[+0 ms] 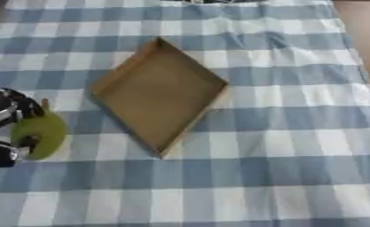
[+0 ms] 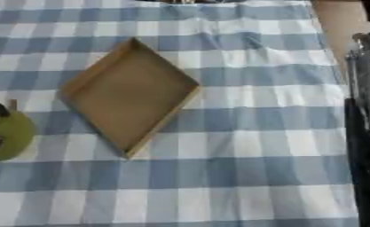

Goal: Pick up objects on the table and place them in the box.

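So the thing being picked here is a yellow-green apple (image 1: 41, 133), kind of olive-ish, round, with a short brownish stem (image 1: 45, 104) sticking out the far end. It's sitting at the left edge of the table, just left of the box and not touching it. Its stem is pointing away from the robot, maybe tilted a hair to the right. The left hand (image 1: 5, 128) is on it from the left side: black and silver fingers curl round the apple's far-left shoulder and another dark part wraps in at its near-left side, so the hand is grasping the apple. I can't tell whether the fruit is lifted off the cloth or resting on it. The box (image 1: 110, 77) is a shallow brown cardboard tray, turned so it reads as a diamond, one corner pointing far and one near, with low walls and nothing inside. Everything's on a blue and white checked tablecloth (image 1: 281, 133) with a few wrinkles near the far right. On the right, only in the right eye view, a black and silver arm (image 2: 364, 133) runs down the edge of the picture; the right hand itself doesn't show.
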`<control>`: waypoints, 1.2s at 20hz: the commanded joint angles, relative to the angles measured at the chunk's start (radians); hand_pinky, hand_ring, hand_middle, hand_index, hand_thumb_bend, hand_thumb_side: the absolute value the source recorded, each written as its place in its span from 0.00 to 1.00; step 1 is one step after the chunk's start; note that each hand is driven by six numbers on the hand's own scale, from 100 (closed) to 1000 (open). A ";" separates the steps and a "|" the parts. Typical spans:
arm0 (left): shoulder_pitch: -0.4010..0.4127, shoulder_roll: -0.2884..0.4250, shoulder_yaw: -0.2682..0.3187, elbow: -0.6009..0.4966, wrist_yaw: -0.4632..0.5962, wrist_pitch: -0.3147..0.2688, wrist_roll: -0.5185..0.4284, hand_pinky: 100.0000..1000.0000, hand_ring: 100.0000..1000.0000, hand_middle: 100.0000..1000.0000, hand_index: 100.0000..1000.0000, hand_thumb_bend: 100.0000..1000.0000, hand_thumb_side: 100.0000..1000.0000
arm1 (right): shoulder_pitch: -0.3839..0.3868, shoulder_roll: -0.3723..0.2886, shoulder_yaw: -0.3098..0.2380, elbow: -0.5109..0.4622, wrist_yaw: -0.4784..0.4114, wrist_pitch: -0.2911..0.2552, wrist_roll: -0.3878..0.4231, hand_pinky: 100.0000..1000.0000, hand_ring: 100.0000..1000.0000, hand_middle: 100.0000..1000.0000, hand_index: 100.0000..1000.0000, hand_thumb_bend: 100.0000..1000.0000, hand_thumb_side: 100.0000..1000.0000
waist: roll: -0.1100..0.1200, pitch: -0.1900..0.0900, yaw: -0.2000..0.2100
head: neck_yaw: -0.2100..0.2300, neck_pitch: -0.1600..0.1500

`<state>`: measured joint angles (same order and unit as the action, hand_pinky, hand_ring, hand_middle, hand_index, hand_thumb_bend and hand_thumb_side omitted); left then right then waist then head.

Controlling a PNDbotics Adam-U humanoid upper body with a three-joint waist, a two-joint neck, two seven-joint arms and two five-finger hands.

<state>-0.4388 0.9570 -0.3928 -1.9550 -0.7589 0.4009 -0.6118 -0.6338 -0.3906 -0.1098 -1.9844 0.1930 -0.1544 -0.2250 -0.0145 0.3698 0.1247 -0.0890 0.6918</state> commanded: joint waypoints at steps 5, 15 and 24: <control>-0.015 0.024 0.008 -0.002 -0.036 -0.025 -0.014 0.78 0.75 0.76 0.88 0.37 0.03 | -0.013 -0.011 0.002 -0.016 -0.006 -0.001 0.005 0.83 0.78 0.68 0.78 0.00 0.53 | 0.005 -0.020 0.001 | 0.000 -0.008; -0.008 0.020 0.010 0.000 -0.173 -0.082 -0.103 0.80 0.80 0.81 0.92 0.50 0.18 | -0.012 -0.011 0.008 -0.016 -0.009 0.000 0.014 0.83 0.78 0.68 0.78 0.00 0.53 | 0.007 -0.023 0.003 | 0.001 -0.010; -0.023 0.000 -0.010 0.045 -0.113 -0.079 -0.151 0.72 0.73 0.67 0.86 0.44 0.21 | -0.012 -0.008 0.010 -0.016 -0.011 0.000 0.014 0.83 0.78 0.68 0.78 0.00 0.53 | 0.005 -0.021 0.001 | 0.005 -0.007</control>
<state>-0.4518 0.9417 -0.4049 -1.9136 -0.8843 0.3203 -0.7546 -0.6333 -0.3891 -0.0979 -1.9844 0.1871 -0.1531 -0.2149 -0.0117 0.3698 0.1255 -0.0880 0.6920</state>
